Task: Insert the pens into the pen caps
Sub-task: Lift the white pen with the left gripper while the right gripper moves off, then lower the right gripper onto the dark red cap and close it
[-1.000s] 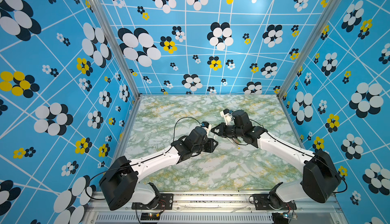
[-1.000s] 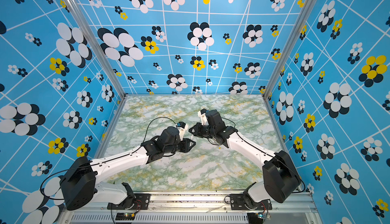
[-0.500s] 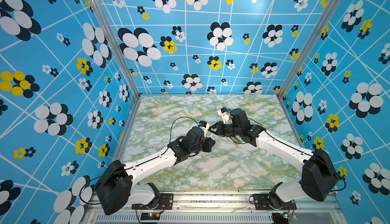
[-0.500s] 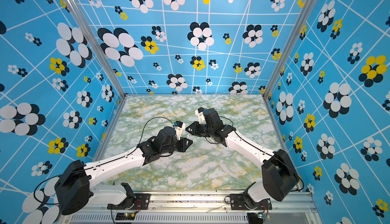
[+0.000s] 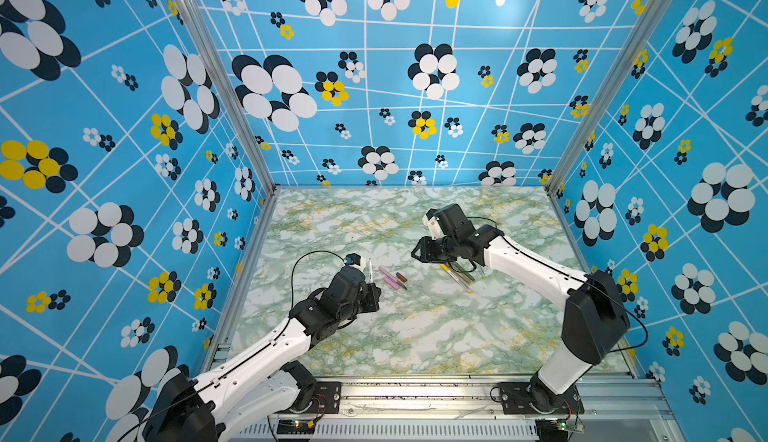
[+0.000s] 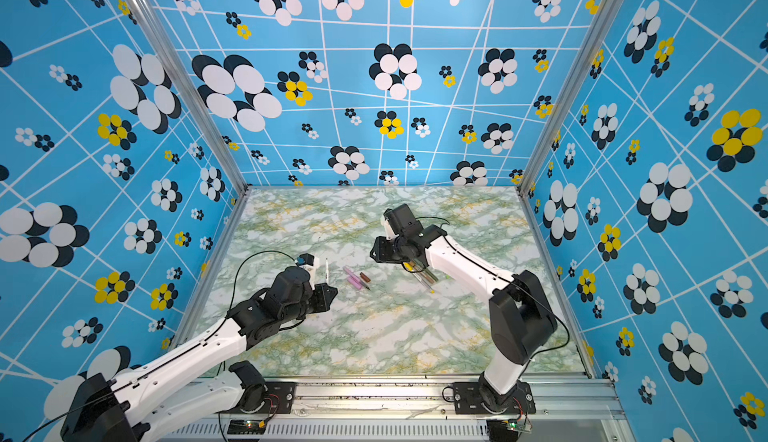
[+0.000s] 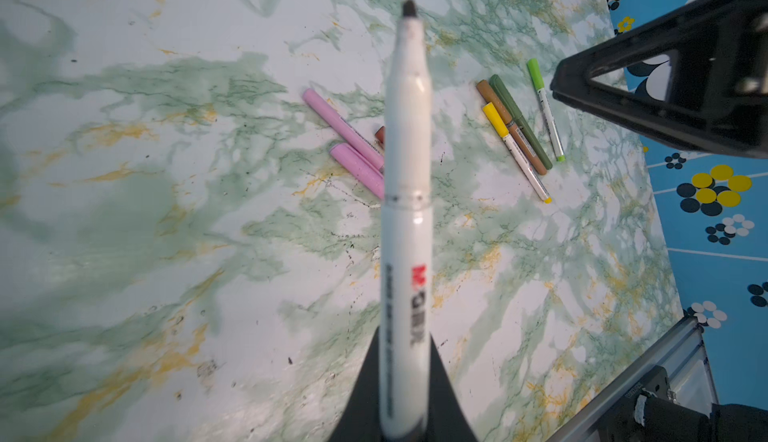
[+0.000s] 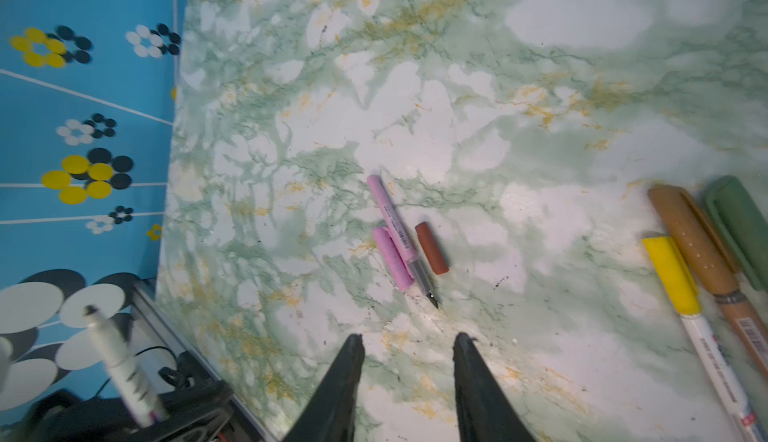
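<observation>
White pen [image 5: 370, 271] sits clamped in my left gripper [image 5: 372, 290] below frame centre, while my right gripper [image 8: 407, 340] hangs jaws apart, empty.

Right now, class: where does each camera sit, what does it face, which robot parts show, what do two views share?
Both top views: high front, facing down at table; left arm, right arm show.
Left wrist: along left pincer, shut on white pen.
Right wrist: down past open right pincer.
Shared: both wrist views show pink pen.
</observation>
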